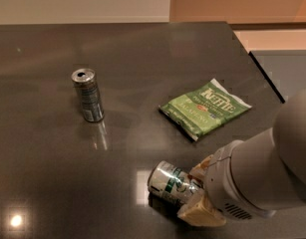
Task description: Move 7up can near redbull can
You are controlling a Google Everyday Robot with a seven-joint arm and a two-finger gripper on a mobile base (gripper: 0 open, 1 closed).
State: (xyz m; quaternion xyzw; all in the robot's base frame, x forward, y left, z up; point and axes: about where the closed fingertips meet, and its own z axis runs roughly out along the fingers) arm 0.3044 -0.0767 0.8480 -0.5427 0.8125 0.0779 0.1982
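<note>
The 7up can (168, 181), white and silver with green lettering, lies on its side near the front of the dark table (142, 63), its top end facing left. My gripper (191, 192) reaches in from the lower right. One cream finger is behind the can and one in front, closing on its body. The redbull can (87, 94), slim, silver and blue, stands upright at the left middle of the table, well away from the 7up can and the gripper.
A green Kettle chip bag (206, 107) lies flat right of centre, just behind the gripper. The table's right edge (264, 73) runs diagonally past the bag. My large grey arm (272, 173) fills the lower right corner.
</note>
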